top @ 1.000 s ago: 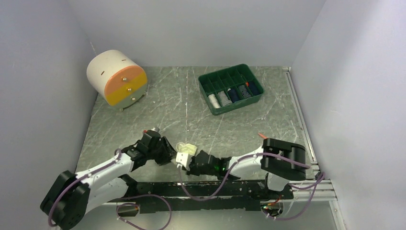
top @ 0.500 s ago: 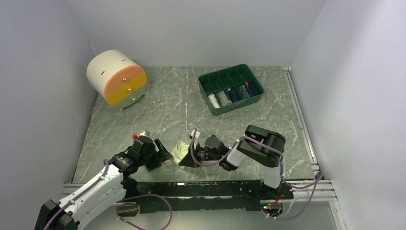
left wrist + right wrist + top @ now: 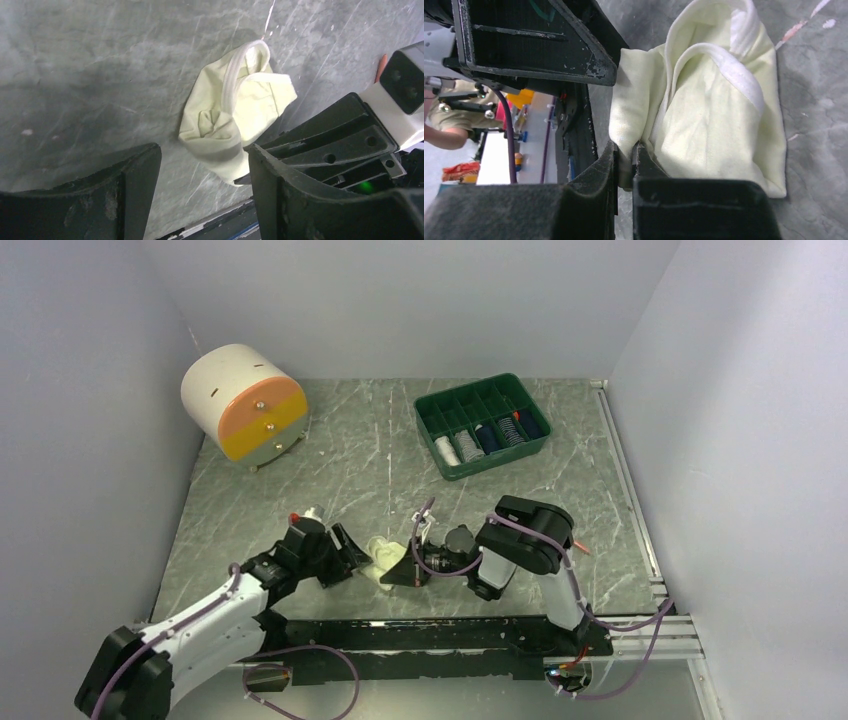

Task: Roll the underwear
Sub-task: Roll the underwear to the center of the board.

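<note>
one cream underwear pinched by right gripper

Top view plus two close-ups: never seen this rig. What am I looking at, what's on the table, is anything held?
These are two robot arms bolted at the near edge of a table. The wide picture comes from a fixed camera above and behind them, with the left arm on the left and the right arm on the right. The other two pictures come from a camera on each wrist, looking past that arm's own jaws. On the table lie a cream-white piece of underwear between the arms, a green divided tray with small rolled items farther back, and a round white drawer unit with an orange and yellow front. The right jaws are shut, pinching an edge of the underwear. The left jaws stand open beside it and hold nothing.
</note>
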